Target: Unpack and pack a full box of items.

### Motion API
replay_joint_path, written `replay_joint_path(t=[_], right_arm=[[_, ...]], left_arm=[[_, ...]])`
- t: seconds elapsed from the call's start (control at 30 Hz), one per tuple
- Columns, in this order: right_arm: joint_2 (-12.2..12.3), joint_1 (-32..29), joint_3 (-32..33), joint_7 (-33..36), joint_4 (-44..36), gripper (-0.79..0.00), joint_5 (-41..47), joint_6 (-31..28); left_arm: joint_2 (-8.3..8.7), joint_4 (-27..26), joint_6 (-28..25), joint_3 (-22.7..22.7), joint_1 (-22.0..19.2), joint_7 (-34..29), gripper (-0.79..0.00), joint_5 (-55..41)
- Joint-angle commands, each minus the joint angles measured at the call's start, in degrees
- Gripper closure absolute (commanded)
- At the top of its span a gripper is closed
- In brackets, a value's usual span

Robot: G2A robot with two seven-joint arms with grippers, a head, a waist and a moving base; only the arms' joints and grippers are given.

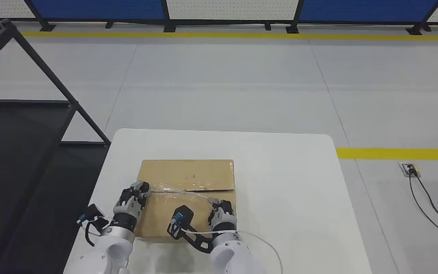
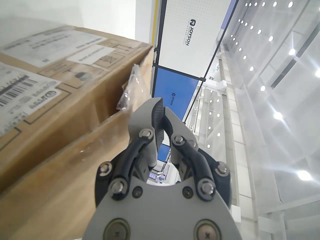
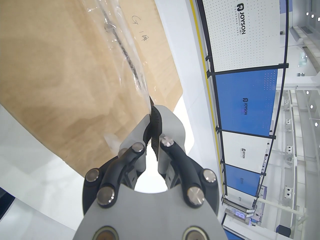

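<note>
Location: a large indoor hall arranged as a robot test area. Indicators: a smooth pale floor (image 1: 226, 82) marked with yellow lines (image 1: 205, 34), blue and white perforated partition panels (image 1: 96, 8) along the far side, and a high ceiling (image 2: 287, 63) with rows of lights (image 2: 278, 115).

A pale grey floor (image 1: 226, 82) is stretching around the white table (image 1: 294, 198). At twelve o'clock a yellow line (image 1: 226, 34) is running in front of blue and white partition panels (image 1: 96, 8). A black metal frame (image 1: 48, 103) is standing at nine o'clock. At three o'clock a shorter yellow stripe (image 1: 387, 153) is lying near a floor socket (image 1: 409, 169) and its cable (image 1: 426, 195). Ceiling lights (image 2: 277, 115) are shining overhead.
</note>
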Motion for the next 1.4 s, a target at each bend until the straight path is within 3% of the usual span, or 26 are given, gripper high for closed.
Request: replay_joint_path(t=[0.0, 0.83, 0.87, 0.9, 0.93, 1.0, 1.03, 1.2, 1.37], right_arm=[[-0.1, 0.3, -0.1, 0.3, 0.5, 0.000, -0.3, 0.2], [-2.2, 4.2, -0.1, 5.8, 4.5, 0.000, 0.8, -1.1], [-2.3, 4.5, 0.1, 5.9, 4.8, -0.034, 0.9, -1.2], [-2.4, 4.8, 0.4, 6.0, 5.1, -0.305, 1.1, -1.1], [-2.5, 5.1, 0.6, 6.0, 5.3, -0.357, 1.3, -1.2], [-2.7, 5.4, 0.9, 5.9, 5.4, -0.376, 1.7, -1.0], [-2.8, 5.4, 1.1, 5.9, 5.4, -0.483, 1.9, -0.9], [-3.0, 5.7, 1.8, 5.4, 5.5, -0.422, 2.1, -1.4], [-3.2, 5.7, 2.3, 5.1, 5.3, -0.425, 2.2, -1.9]], left_arm=[[0.03, 0.2, 0.1, 0.2, 0.0, 0.0, 0.000, 0.2], [0.64, 1.6, 2.5, 1.6, 0.2, -1.5, 0.000, 4.5], [0.65, 1.6, 2.5, 1.6, 0.2, -1.5, 0.000, 4.5], [0.63, 1.6, 2.3, 1.6, 0.2, -1.3, 0.000, 4.3], [0.57, 1.6, 1.9, 1.6, 0.1, -1.0, 0.000, 3.7], [0.48, 1.6, 1.3, 1.6, 0.0, -0.1, 0.000, 3.1], [0.45, 1.6, 1.2, 1.7, -0.1, 0.2, 0.000, 2.9], [0.42, 1.7, 1.2, 1.9, -0.2, 0.6, 0.000, 2.7], [0.42, 2.0, 1.3, 2.1, -0.5, 0.9, 0.000, 2.6]])
